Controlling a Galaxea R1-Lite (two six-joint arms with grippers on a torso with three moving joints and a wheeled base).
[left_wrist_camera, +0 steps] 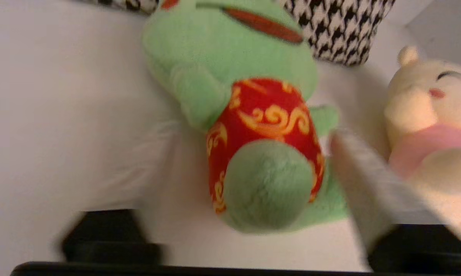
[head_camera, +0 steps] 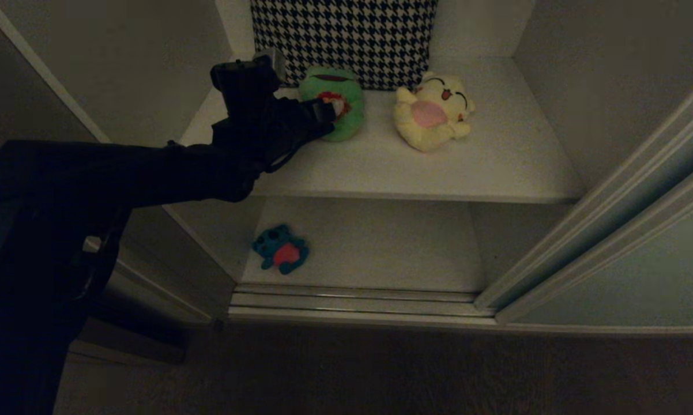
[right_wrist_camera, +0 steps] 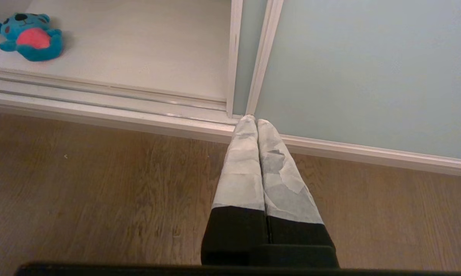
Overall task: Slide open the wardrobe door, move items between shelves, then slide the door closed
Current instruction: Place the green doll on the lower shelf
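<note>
Head view, step: the left gripper (head_camera: 329,112) reaches onto the upper shelf (head_camera: 496,167) and sits at the green frog (head_camera: 341,98); judging by this, it is picking the frog up.
Head view, other toys: the yellow toy (head_camera: 433,112) lies just beside the frog on the same shelf; the blue toy (head_camera: 281,249) lies on the lower shelf (head_camera: 381,248).
Head view, room: a houndstooth cloth (head_camera: 346,34) stands behind the toys; the sliding door (head_camera: 640,271) is pushed to the right, so the wardrobe is open.
Left wrist view, jaws: the fingers (left_wrist_camera: 363,184) stand apart, one on each side of the frog's red belly, not yet pinching it.
Left wrist view, advice: close on the belly, keeping clear of the yellow toy near one finger; soft plush will probably squash, so squeeze firmly before lifting.
Right wrist view, idle arm: the right gripper (right_wrist_camera: 255,124) hangs parked with its jaws pressed together, above a brown wooden floor (right_wrist_camera: 100,184).
Right wrist view, surface: silver rails (right_wrist_camera: 107,96) run along the wardrobe's foot.
</note>
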